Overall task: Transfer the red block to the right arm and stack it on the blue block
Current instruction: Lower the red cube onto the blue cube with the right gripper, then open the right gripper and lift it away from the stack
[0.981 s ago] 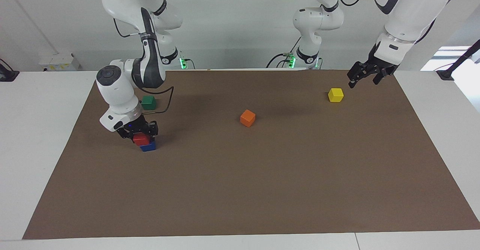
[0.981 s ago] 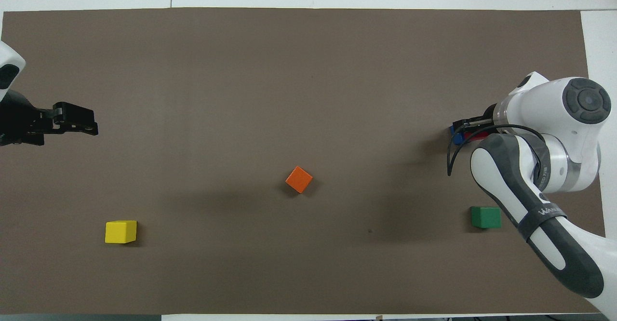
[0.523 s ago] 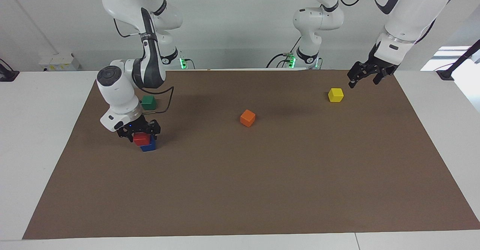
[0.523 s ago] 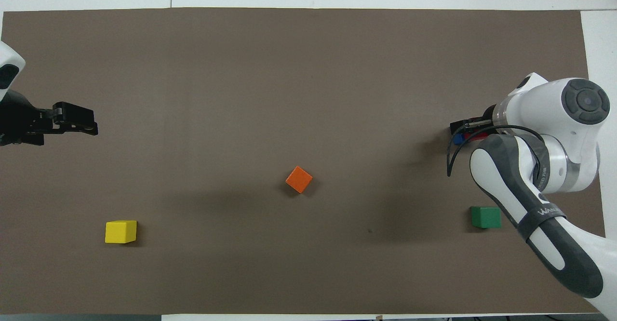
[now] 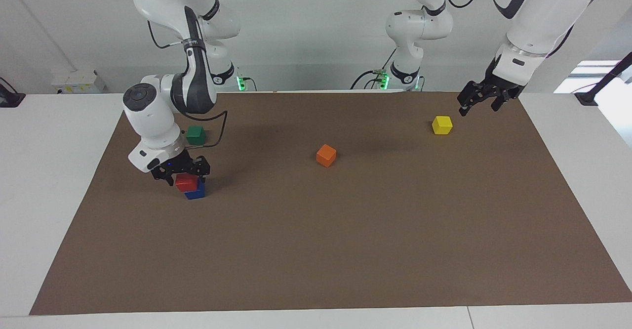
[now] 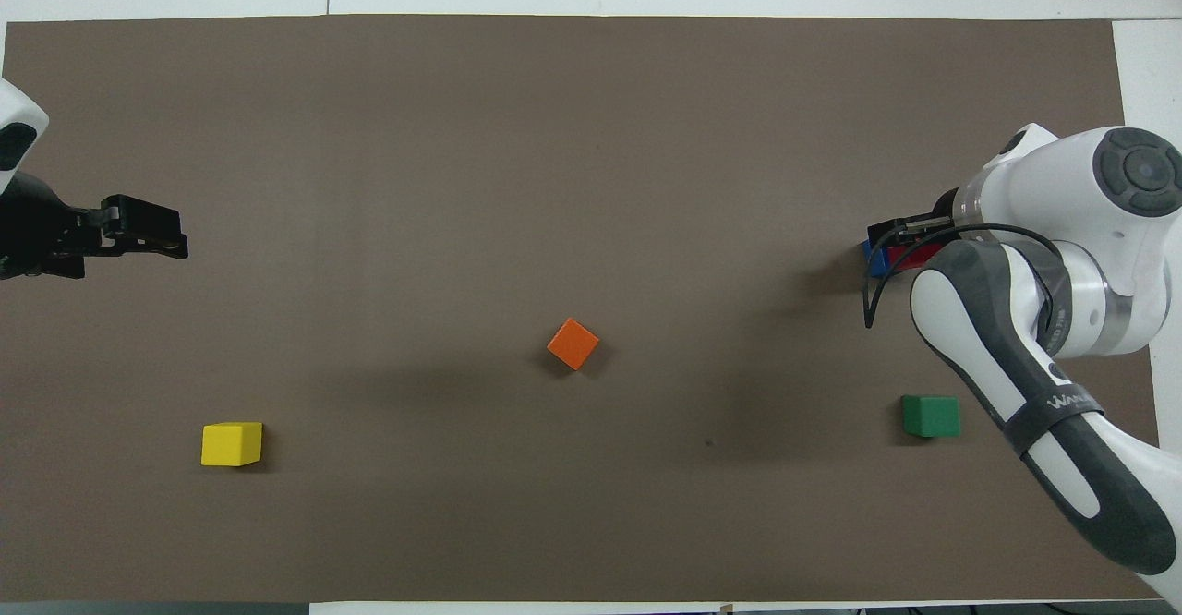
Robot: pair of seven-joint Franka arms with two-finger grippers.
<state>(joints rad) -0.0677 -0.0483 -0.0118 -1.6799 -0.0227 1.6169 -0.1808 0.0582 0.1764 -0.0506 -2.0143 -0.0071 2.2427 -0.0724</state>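
Two blocks stacked: red block (image 5: 186,182) sits on blue block (image 5: 195,192) near the desk's (image 5: 345,250) right-arm end, offset, overhanging toward that end. Right gripper (image 5: 180,169) sits just above the red block, fingers apart, nothing held. Risk: the fingers are close around the top of the red block, so any sideways drift on the lift could clip it and knock it off the blue one. The offset leaves less margin. Lift should be straight up. Left gripper (image 5: 477,100) waits above the desk's left-arm end near the yellow block (image 5: 442,124), fingers apart, empty.
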